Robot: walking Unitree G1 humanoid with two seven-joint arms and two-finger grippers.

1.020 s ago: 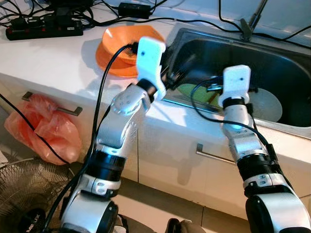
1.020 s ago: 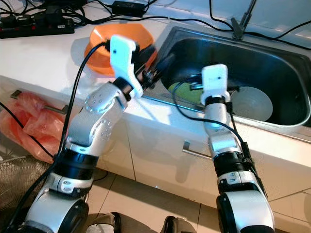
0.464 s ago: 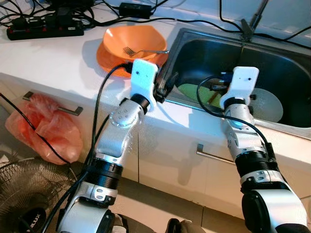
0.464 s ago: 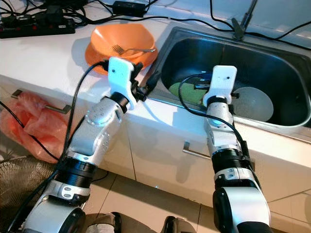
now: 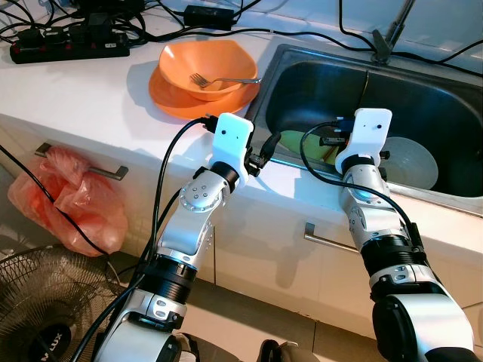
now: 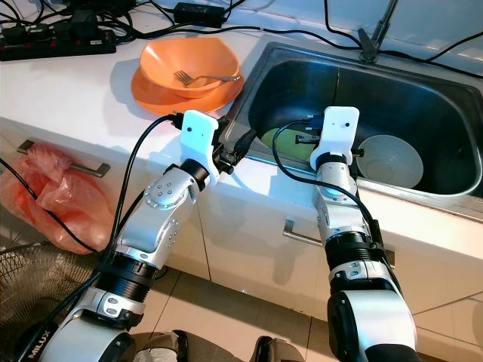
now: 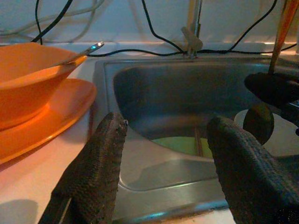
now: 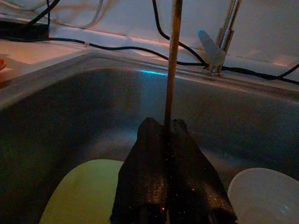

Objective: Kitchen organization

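While my left pincer (image 7: 161, 172) hung wide open, empty, at the sink (image 5: 423, 87) rim, my right pincer (image 8: 168, 135) stayed clamped on a chopstick (image 8: 172, 60).

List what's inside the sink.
Inside the sink: a green plate, a white bowl, and the right tool gripping a chopstick. The arm covers part of the plate.

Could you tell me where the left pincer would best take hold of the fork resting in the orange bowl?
Probably the handle end of the fork, approached from the sink side: it overhangs the orange bowl rim there, with free space around it. The left pincer is open.
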